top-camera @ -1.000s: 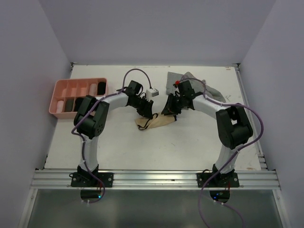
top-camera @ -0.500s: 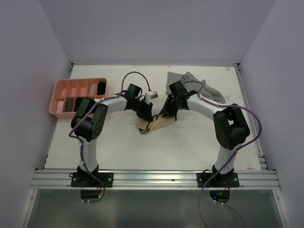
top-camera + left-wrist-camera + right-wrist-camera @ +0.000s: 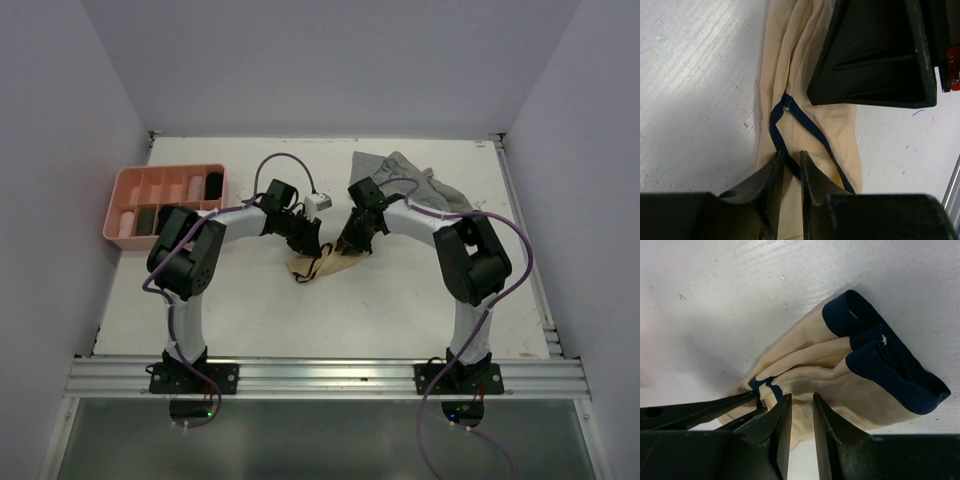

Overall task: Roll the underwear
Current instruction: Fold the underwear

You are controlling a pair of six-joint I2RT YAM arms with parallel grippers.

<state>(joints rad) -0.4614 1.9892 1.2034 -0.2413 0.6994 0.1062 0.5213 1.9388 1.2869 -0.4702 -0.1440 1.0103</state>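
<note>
1. Right arm's elbow has swung inward over the last second, and the right gripper (image 3: 348,238) has slid a little leftward at the underwear (image 3: 330,263). The left gripper (image 3: 312,242) has hardly shifted.
2. Top view: the beige underwear lies crumpled on the table (image 3: 400,310). Both grippers bear down on its far edge, the left one toward its left end and the right one toward its right end, near each other. A pink tray (image 3: 128,192) sits well to the underwear's left, and a grey pile (image 3: 415,172) lies behind it to the right.
3. Left wrist view: the left gripper's fingers (image 3: 771,172) stand almost together over the underwear, a thin slit between them. The dark trim (image 3: 776,131) runs into that slit, but they are not pinched on the cloth. The right gripper's black body sits just beyond, on the same fabric.
4. Right wrist view: the right gripper's fingers (image 3: 782,415) are drawn narrow with beige cloth in the gap, not closed on the underwear. Its dark band (image 3: 890,375) bunches at the far right end. The left gripper's fingers lie just to the left, touching the cloth.
</note>
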